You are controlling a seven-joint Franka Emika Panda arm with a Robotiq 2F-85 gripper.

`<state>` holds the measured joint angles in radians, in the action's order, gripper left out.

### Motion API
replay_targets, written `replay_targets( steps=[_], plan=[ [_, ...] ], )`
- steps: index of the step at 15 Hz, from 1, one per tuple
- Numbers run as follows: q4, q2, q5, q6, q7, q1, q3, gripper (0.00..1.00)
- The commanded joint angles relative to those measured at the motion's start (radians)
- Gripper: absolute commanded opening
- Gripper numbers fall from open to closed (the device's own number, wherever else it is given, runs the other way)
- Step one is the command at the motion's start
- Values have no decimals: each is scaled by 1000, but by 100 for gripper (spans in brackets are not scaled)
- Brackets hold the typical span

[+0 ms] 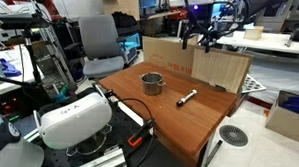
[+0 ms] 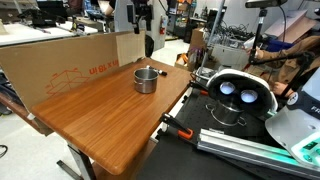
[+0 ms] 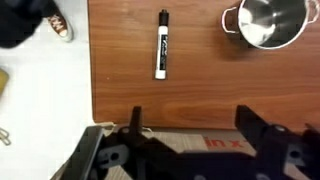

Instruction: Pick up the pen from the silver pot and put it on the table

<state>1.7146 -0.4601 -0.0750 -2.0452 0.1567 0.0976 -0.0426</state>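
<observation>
Currently I have the gripper (image 3: 190, 116) fully open. In the wrist view its two dark fingers (image 3: 136, 120) stand wide apart at the bottom edge, with nothing between them and nothing in their grasp. In an exterior view the gripper (image 1: 203, 37) hangs high over the far edge of the table (image 1: 178, 125), above the upright brown boards, well clear of everything on the tabletop.

1. Pen position. The pen (image 3: 161, 45) lies flat on the reddish-brown wood, outside the pot. It has a white body with a dark cap and a dark label along its side. In an exterior view the pen (image 1: 187, 97) rests just beside the pot, and the two do not touch.

2. Pot position. The pot (image 3: 268, 22) stands upright on the table at the top right of the wrist view, with a small handle on its rim. As far as its inside shows, it looks empty. In both exterior views the pot (image 2: 146, 80) sits toward the far half of the tabletop.

3. Surroundings. A cardboard sheet (image 2: 70, 62) with red printing stands along one long side of the table. A grey office chair (image 1: 99, 44) stands behind the table. A shoe (image 3: 58, 27) shows on the pale floor beside the table edge.
</observation>
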Motion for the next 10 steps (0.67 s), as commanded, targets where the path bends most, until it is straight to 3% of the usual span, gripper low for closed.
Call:
replay_targets(
  steps=[1,10],
  plan=[
    [11,8,1,-6,1,0,0,100],
    [22,9,1,-22,2,0,0,100]
  ],
)
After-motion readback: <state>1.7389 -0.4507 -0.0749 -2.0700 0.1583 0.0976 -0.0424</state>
